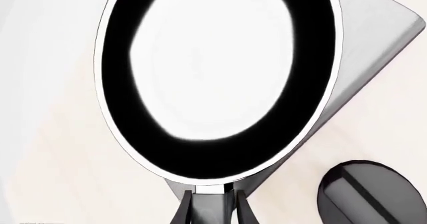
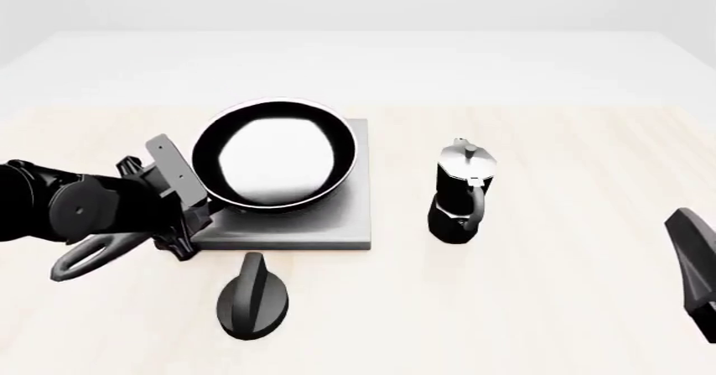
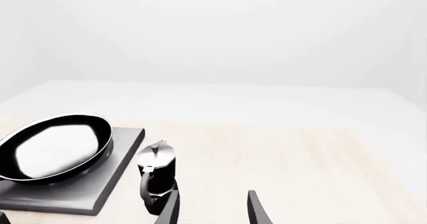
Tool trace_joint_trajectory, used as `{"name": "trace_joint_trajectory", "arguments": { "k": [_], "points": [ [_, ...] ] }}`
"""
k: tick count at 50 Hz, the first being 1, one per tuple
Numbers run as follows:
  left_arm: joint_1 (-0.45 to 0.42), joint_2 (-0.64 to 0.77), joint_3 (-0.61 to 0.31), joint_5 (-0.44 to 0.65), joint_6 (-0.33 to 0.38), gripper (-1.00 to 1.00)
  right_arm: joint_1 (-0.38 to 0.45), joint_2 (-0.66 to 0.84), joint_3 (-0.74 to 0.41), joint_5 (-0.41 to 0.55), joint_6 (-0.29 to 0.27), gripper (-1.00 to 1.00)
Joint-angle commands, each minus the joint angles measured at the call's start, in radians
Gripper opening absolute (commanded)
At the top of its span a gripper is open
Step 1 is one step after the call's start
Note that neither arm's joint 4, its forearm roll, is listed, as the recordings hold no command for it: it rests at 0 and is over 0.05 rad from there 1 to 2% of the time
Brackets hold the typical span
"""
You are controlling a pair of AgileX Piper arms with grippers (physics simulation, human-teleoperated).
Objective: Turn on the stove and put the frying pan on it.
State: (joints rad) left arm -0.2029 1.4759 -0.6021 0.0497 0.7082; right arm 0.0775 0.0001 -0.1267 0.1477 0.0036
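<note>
The frying pan [image 2: 274,157], glossy black with a bright glare inside, hangs slightly tilted over the stove's grey slab [image 2: 335,224]; whether they touch I cannot tell. My left gripper [image 2: 188,217] is shut on the pan's handle at the slab's near left corner. The left wrist view shows the pan [image 1: 220,78] close up, the handle [image 1: 213,204] clamped between my fingers [image 1: 183,209], and the slab [image 1: 373,48] beneath. The stove's black ridged knob [image 2: 251,295] lies in front of the slab, also seen as the knob [image 1: 373,194]. My right gripper [image 3: 212,211] is open and empty, far right [image 2: 693,266].
A black moka pot [image 2: 461,192] with a silver lid stands just right of the slab, between it and my right gripper; it also shows as the moka pot [image 3: 157,176]. The pale wooden table [image 2: 559,325] stretches around them.
</note>
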Motion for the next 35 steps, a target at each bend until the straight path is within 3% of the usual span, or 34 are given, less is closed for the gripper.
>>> {"name": "trace_joint_trajectory", "arguments": {
  "k": [1, 30, 31, 35],
  "points": [
    [0.001, 0.034, -0.011, -0.041, 0.013, -1.0, -0.002, 0.0, 0.005, 0.001, -0.003, 1.0],
    [0.004, 0.044, -0.011, -0.062, 0.003, -1.0, -0.003, 0.0, 0.003, 0.005, -0.007, 1.0],
    [-0.004, 0.041, -0.016, -0.054, -0.005, 1.0, -0.001, 0.0, 0.005, 0.003, -0.008, 1.0],
    [-0.008, 0.033, -0.019, -0.049, -0.012, 1.0, 0.0, 0.0, 0.005, 0.003, -0.008, 1.0]
  ]
}}
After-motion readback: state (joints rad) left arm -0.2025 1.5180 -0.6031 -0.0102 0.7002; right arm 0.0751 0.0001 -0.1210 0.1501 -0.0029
